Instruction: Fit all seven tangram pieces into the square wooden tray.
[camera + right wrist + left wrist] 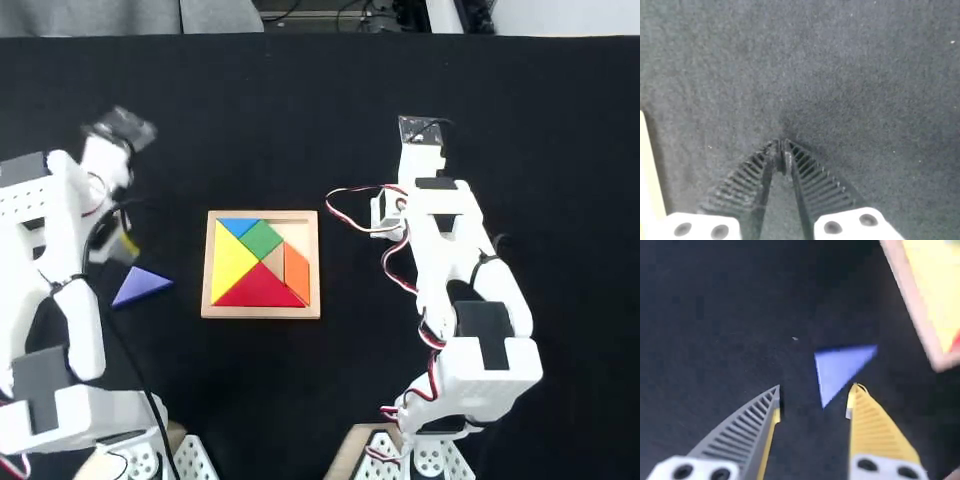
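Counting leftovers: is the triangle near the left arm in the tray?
Out. The triangle lies on the black cloth, apart from the tray, by the open left gripper.

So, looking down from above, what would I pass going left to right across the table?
Left arm → blue triangle → wooden tray → right arm.

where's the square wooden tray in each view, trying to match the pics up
High view: the square wooden tray lies in the middle of the black cloth.
Left wrist view: the tray cuts across a corner of the picture, beyond the blue triangle piece.
Right wrist view: a pale strip at the picture's edge, beside the shut right tool, is probably its rim.
Shared landmark: the blue triangle piece beside the tray, in the high and left wrist views.
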You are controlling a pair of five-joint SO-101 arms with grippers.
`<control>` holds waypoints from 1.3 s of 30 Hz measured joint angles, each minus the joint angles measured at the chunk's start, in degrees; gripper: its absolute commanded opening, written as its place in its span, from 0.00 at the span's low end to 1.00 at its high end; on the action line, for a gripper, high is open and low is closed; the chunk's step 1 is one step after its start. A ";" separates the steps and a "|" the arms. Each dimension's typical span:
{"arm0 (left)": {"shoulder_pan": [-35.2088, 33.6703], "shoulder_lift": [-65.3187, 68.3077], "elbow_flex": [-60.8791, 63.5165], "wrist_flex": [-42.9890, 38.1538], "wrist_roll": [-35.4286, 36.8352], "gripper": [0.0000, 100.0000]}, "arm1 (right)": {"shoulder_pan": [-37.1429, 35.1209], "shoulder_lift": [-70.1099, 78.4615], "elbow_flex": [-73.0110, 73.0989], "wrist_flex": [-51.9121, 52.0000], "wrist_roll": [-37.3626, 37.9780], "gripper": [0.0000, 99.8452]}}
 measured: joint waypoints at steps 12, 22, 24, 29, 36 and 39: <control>1.67 4.22 6.15 -19.25 -11.08 0.22 | 0.00 0.00 0.00 0.00 0.00 0.01; 2.02 6.77 12.92 -23.12 -9.85 0.22 | 0.00 0.00 -0.44 0.00 0.00 0.01; 2.02 4.22 12.57 -19.25 -8.53 0.26 | 0.00 0.00 -1.76 0.00 0.00 0.01; 2.02 -3.96 12.22 -11.43 -5.19 0.29 | 0.00 0.00 -2.46 0.00 0.00 0.01; 1.76 -2.81 13.01 -10.90 -13.01 0.29 | 0.00 0.00 -2.46 0.00 0.00 0.01; 1.76 2.02 12.66 -12.92 -16.88 0.29 | 0.00 0.00 -2.46 0.00 0.00 0.01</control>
